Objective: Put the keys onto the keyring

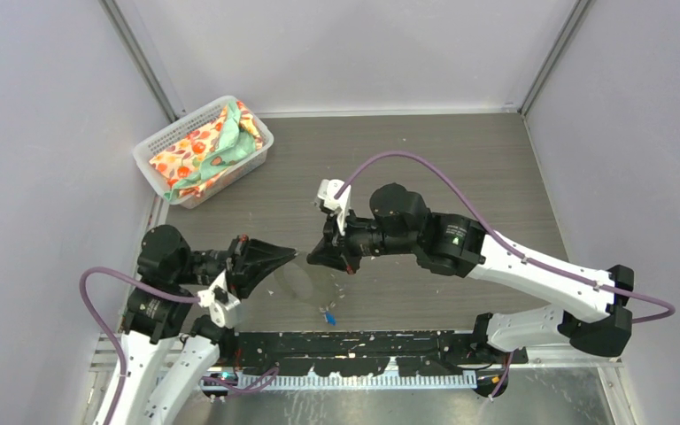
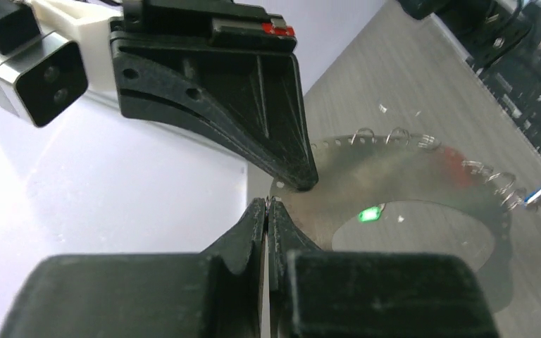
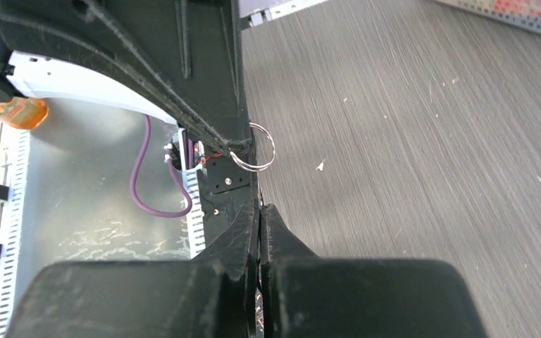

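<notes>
Left gripper clamped shut on keyring rim.
Keyring, between the 2 grippers, looks thin, light and floppy; best held by its flat rim. Green key at inner edge, blue key at far edge. Right gripper: shut.

The keyring is at the centre of the table, with both grippers at its far edge. One key sits at its near edge. The basket, cloth in it, stands far left.
</notes>
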You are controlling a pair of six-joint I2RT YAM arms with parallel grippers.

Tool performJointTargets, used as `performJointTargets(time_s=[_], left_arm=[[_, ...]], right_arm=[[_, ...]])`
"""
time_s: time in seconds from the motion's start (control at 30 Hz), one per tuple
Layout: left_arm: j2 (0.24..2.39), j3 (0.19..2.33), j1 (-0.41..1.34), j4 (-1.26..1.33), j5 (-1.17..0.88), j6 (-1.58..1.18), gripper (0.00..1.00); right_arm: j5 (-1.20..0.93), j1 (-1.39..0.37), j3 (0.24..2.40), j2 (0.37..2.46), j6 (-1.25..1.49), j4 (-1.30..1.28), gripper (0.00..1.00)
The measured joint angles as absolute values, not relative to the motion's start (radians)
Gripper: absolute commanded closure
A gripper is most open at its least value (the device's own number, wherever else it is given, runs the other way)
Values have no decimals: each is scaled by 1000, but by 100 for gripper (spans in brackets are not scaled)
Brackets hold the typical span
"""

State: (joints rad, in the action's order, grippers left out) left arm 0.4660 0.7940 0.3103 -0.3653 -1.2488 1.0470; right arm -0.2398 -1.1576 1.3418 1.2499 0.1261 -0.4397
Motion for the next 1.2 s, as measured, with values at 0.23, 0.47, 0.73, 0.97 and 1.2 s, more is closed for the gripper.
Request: performJointTargets(time_s=[0.23,0.47,0.73,0.97,1.2], left_arm=[[542,857,310,-269,-1285,610,99],[623,867,308,-65,-1281,175,100],[633,870,308,31,-1343,19,100],[682,904,324,63,-1383,-72,100],[716,901,326,120,-1336,-221,100]], right_arm=[[-287,-1157,1264,1197,71,-342,99],[-289,-1153,1249,1181,39,-300,94],[-296,-1153,1180,1125,30,-238,48],[-320,-1146,1177,1098,-12,-236,37],[-299,-1145,1177,1084,-54,-187,40]])
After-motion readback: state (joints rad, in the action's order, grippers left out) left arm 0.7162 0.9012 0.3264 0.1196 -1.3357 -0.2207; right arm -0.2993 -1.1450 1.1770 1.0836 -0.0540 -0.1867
